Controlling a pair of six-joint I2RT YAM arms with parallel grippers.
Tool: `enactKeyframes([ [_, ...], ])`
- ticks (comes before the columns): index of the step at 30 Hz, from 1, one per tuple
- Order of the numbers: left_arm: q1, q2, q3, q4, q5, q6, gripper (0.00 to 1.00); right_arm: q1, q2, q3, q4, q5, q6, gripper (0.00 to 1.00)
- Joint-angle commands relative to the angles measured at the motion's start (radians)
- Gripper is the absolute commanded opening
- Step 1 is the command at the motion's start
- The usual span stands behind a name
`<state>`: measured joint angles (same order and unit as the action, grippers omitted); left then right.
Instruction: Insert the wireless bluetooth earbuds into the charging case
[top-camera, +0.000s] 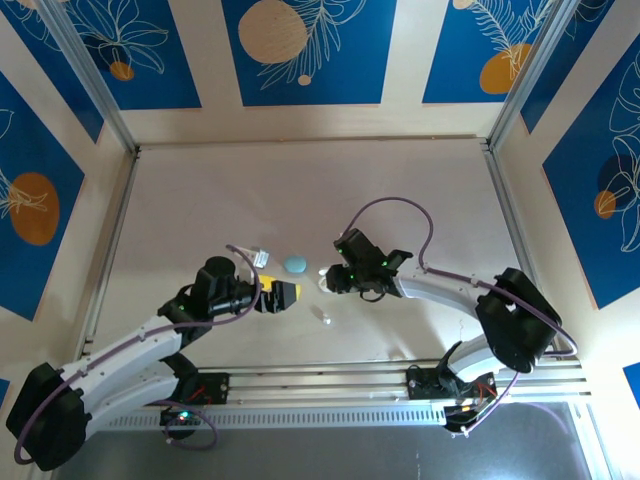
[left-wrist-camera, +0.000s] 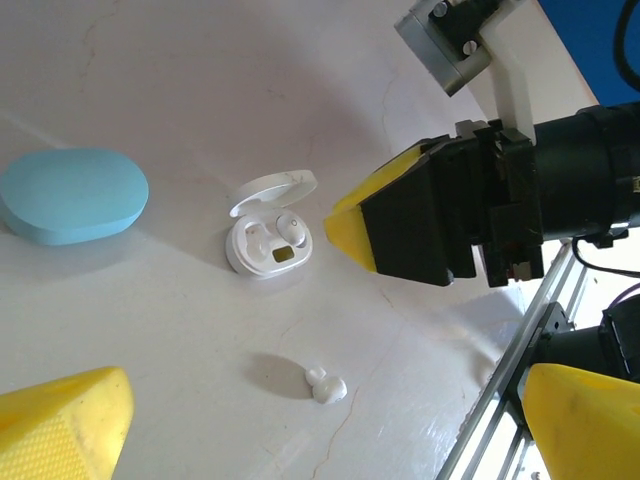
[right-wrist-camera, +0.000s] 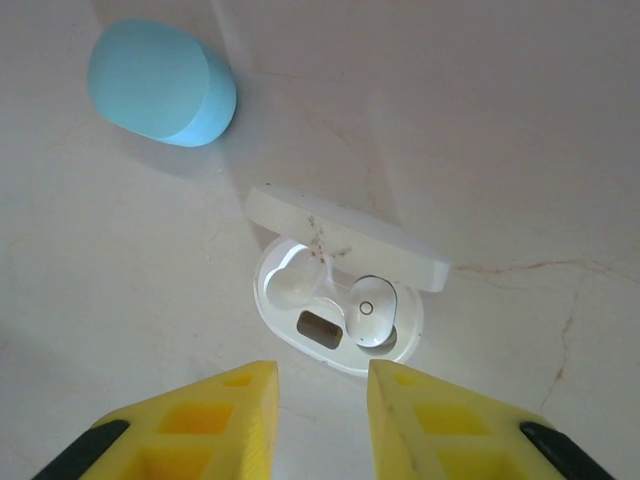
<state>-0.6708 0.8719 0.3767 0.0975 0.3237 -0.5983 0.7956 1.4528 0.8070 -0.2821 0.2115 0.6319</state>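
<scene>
**Open charging case and loose earbud, seen from above and from both wrists.** A white charging case (right-wrist-camera: 290, 335) sits at the middle of the worktop (top-camera: 420, 200) with its lid (right-wrist-camera: 345, 240) hinged open. We see one white earbud (right-wrist-camera: 372, 310) seated in one of its two pockets; the other pocket (right-wrist-camera: 285, 285) is empty. Just left of it lies a pale blue case (top-camera: 295, 264), closed, so we cannot tell its contents. A second white earbud (left-wrist-camera: 327, 387) lies loose on the worktop, on the near side of the white case and apart from it.

The right fingers (right-wrist-camera: 440, 420) hang over the white case's near edge, narrowly parted and grasping nothing. The left fingers (left-wrist-camera: 60, 425) are spread wide and released, to the near left of both cases.

The worktop is pale and stone-like with fine veins. An aluminium rail (top-camera: 330, 385) runs along its near edge. The cream walls carry blue panels (top-camera: 300, 50) with white leaf drawings and orange discs, and metal posts (top-camera: 90, 75) stand at the far corners.
</scene>
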Motion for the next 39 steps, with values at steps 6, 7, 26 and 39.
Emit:
enactKeyframes([
  [6,-0.01,-0.093,-0.007,-0.103,-0.027,0.003,1.0,0.055,-0.074,0.018,-0.069,-0.006,0.023,0.29],
  [7,-0.01,-0.11,-0.01,-0.121,-0.031,0.003,1.0,0.062,-0.082,0.017,-0.076,-0.011,0.024,0.29],
  [26,-0.01,-0.248,-0.028,-0.265,-0.053,-0.01,1.0,0.264,-0.108,-0.044,-0.156,-0.006,0.101,0.41],
  [39,-0.01,-0.261,-0.049,-0.256,-0.063,-0.018,1.0,0.333,-0.021,-0.061,-0.108,0.0,0.187,0.47],
])
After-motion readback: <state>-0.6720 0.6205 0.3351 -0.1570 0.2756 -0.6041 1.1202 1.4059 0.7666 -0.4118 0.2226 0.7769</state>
